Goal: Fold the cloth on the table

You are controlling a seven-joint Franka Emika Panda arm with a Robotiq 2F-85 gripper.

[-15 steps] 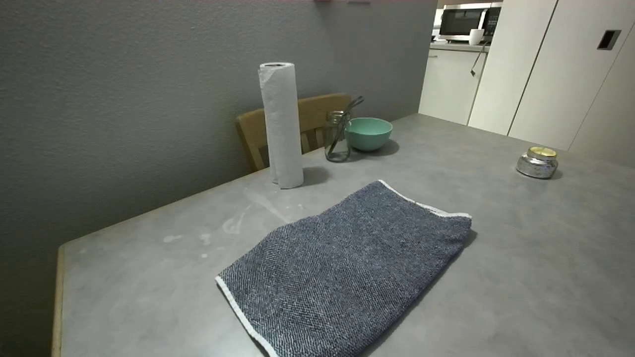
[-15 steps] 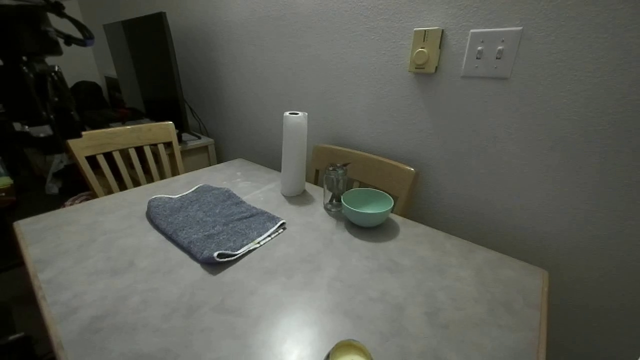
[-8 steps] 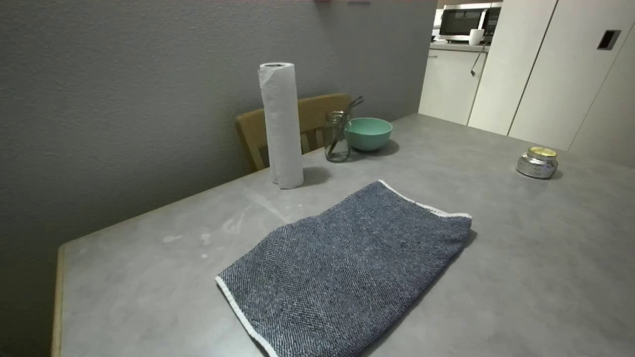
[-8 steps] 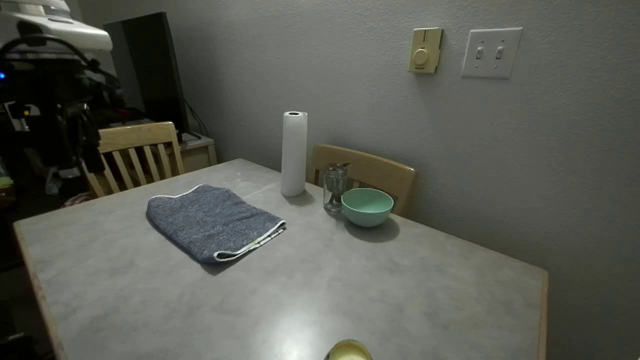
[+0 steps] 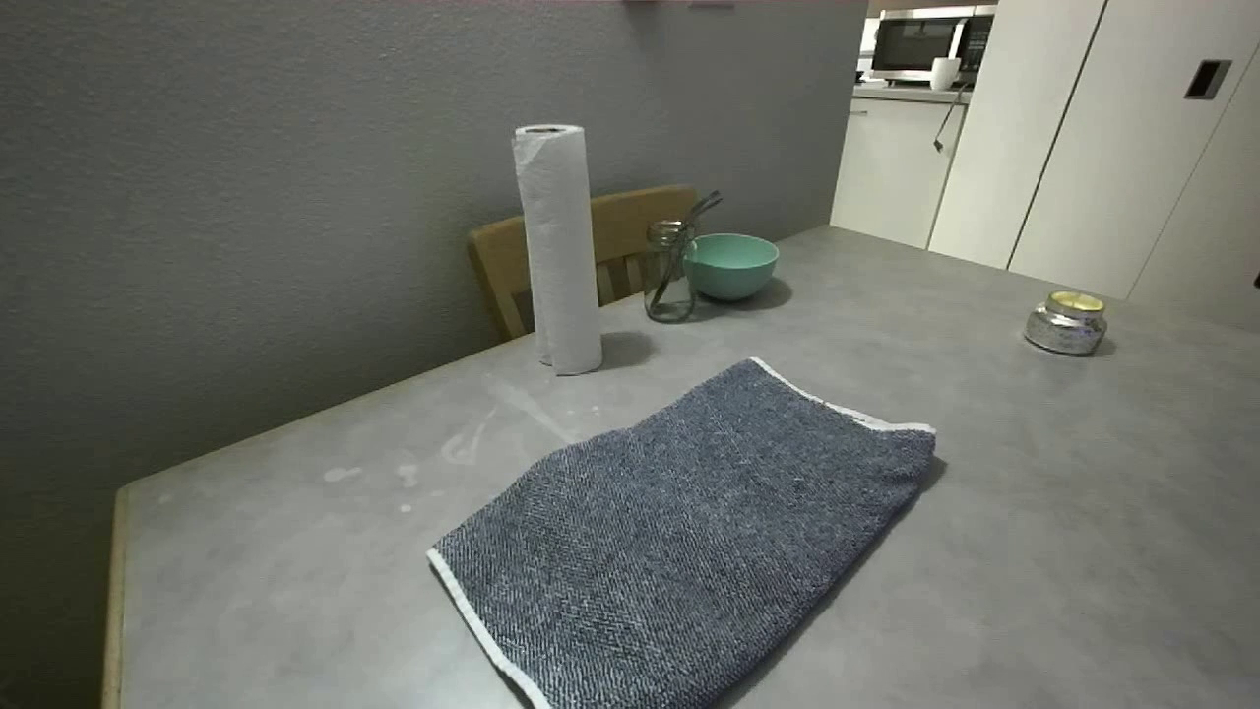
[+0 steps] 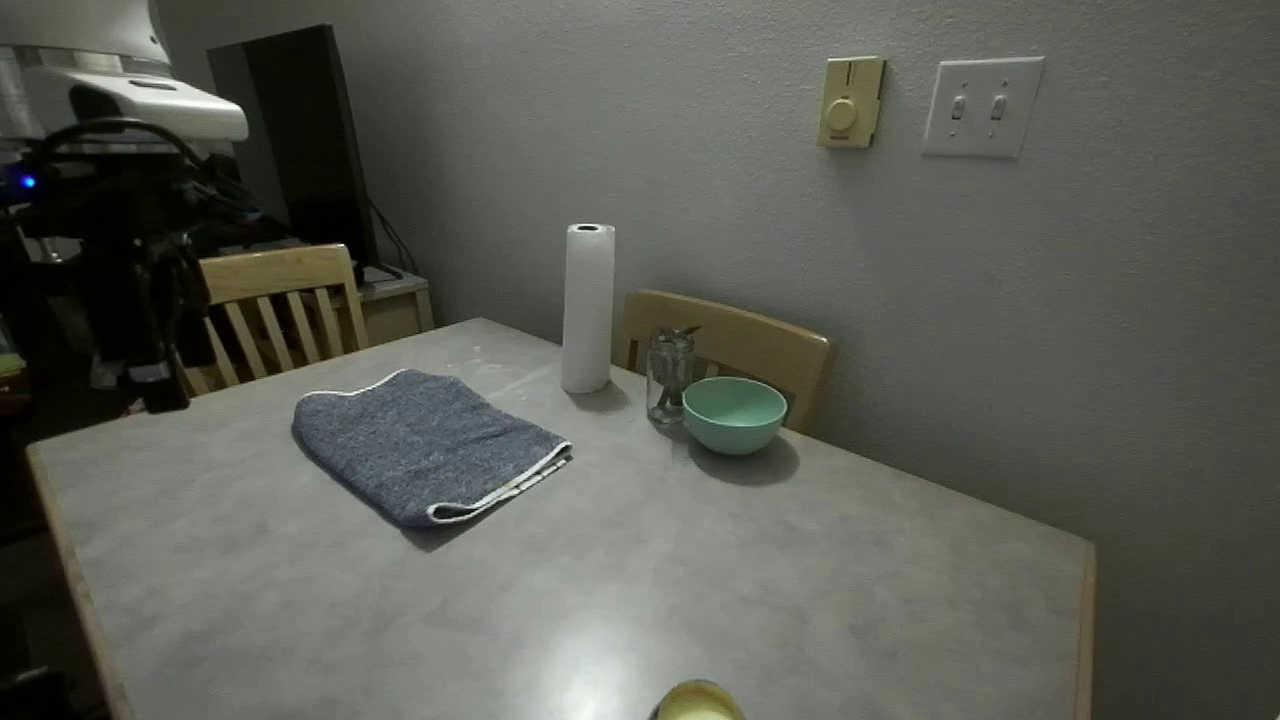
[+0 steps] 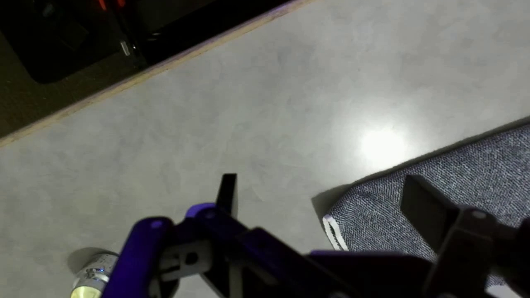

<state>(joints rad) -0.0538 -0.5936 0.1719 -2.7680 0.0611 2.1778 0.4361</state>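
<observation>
Black with a purple sheen, the pincer point(image 7: 323, 188) is holding its jaws well apart, nothing clamped between them, presumably making room for a thick edge. Beyond it in the wrist view, from three to five o'clock, the cloth point(image 7: 488, 174) is lying on the smooth grey surface point(image 7: 232, 111), its nubbly weave showing a dark blue-grey. In an exterior view the pincer is hanging at the cloth's nine o'clock, not touching it, while towards five the white hem point(image 6: 455, 519) is looping into layers, so one fold is seemingly lying done already. Farther off in an exterior view, reading from the cloth, a white paper-towel roll point(image 5: 563, 256) is standing on end at eleven, probably leaving folding room; a squat silvery candle jar point(image 5: 1066, 330) is sitting well apart at two; near twelve a clear glass jar point(image 5: 658, 286) is propping slim dark utensils point(image 5: 705, 203) at a slant, a round mint bowl point(image 5: 731, 268) is sitting just beside it, and a wooden chair point(image 5: 630, 217) is standing behind.
</observation>
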